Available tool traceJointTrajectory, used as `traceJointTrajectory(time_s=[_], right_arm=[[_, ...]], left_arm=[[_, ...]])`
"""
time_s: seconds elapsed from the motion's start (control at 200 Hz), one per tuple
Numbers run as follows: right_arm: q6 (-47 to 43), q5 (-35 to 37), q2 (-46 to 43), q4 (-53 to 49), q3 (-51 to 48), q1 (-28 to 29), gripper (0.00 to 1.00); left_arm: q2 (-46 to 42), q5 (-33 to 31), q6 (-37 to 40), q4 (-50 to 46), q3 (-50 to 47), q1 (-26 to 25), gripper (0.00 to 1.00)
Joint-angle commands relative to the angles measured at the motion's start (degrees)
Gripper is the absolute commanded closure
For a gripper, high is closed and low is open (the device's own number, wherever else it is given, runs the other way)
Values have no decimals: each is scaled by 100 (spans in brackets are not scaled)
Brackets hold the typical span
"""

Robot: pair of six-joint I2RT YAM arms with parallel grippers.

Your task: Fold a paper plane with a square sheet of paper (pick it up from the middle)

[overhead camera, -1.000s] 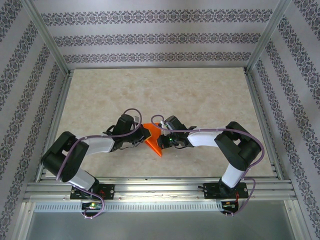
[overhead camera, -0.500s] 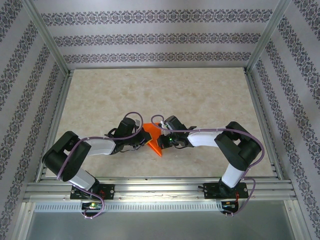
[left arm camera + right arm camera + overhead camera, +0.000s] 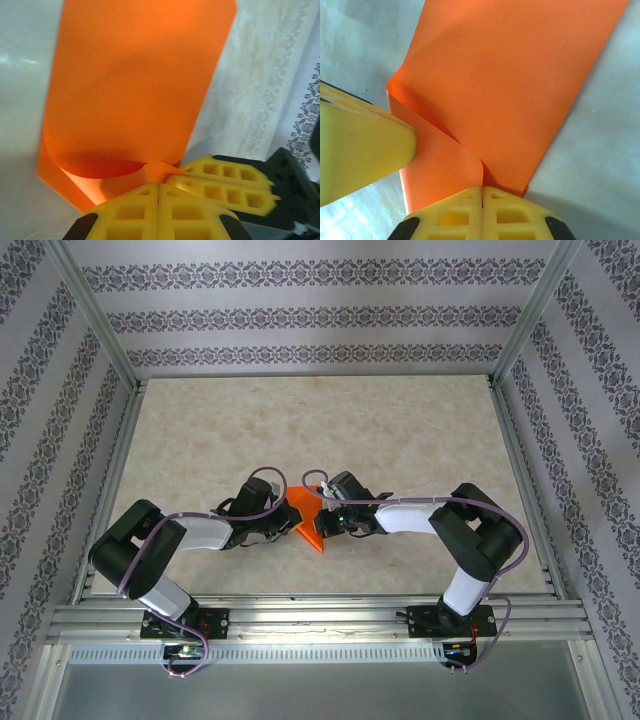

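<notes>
Paper: the square sheet of paper (image 3: 307, 521), partly folded, lies on the table (image 3: 400, 430) near the middle of its front half, wedged between the two grippers.
Left gripper: the left gripper (image 3: 158, 194) has its fingers pressed fully together, and a curled lip of the sheet appears caught at their tips.
Right gripper: the right gripper (image 3: 481, 196) is likewise clamped tight, with a raised crease running straight into the seam between its fingers.
Key relation: the sheet stretches away from both sets of fingertips. From above, its long axis runs far to near, leaning slightly right and ending in a point toward the arm bases. The arms meet it from opposite sides, about equally close, their tips almost touching.
Hidden: from above, the wrists cover both pinch points. How many layers each grip takes cannot be told, and the wrist views cut off the sheet's near edge.
</notes>
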Motion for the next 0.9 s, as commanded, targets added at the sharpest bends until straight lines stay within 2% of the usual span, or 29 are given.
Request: traceJointTrajectory(time_s=[0.0,0.305,0.49,0.629,0.724,0.794,0.894], right_arm=[[56,246,93,-230,-46,23,100],[59,221,77,-221,-28,22,100],[61,-113,-54,-254,92,22,100],[232,-178,-569,-319,76,-64,79],[394,-109,-1015,-389,-54,-215,71],[536,-175,-1310,-374,-187,-324,69],[484,-906,-1402,-368,-136,-268,72]], left_arm=[[175,-14,48,260,-111,-73,100],[299,-142,130,161,-354,-86,100],[372,-108,231,86,-364,-95,100],[363,-166,258,62,-388,-95,100],[364,-161,286,-1,-351,-107,100],[355,-176,277,20,-368,-108,100],[345,-160,285,20,-344,-104,100]])
